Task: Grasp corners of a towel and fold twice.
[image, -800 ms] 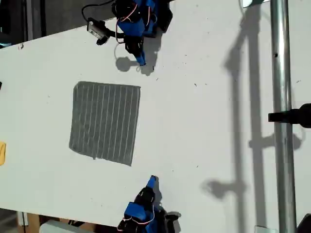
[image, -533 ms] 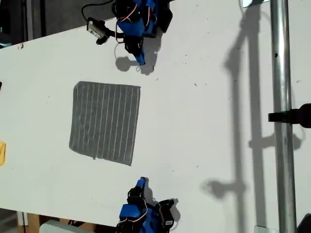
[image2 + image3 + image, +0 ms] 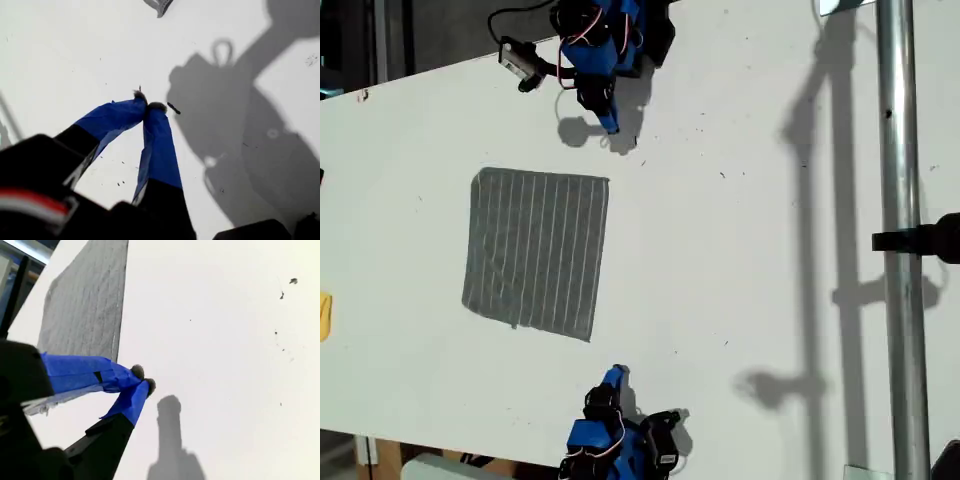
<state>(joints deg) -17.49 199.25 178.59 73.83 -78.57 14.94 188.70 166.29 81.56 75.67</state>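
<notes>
1. Towel (image 3: 535,250) lay flat on the tabletop (image 3: 740,250), toward nine o'clock in the exterior view.
2. First end effector (image 3: 147,103), closed and empty, sat at the towel's one o'clock there.
3. Second end effector (image 3: 141,379), closed and empty, sat at its five o'clock.

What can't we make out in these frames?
Yellow object: cut off by the exterior view's left edge; identity unclear.
Towel: first wrist view shows one corner only; frame edge cuts the rest.
Second wrist view: my second hand covers part of the towel.
</notes>
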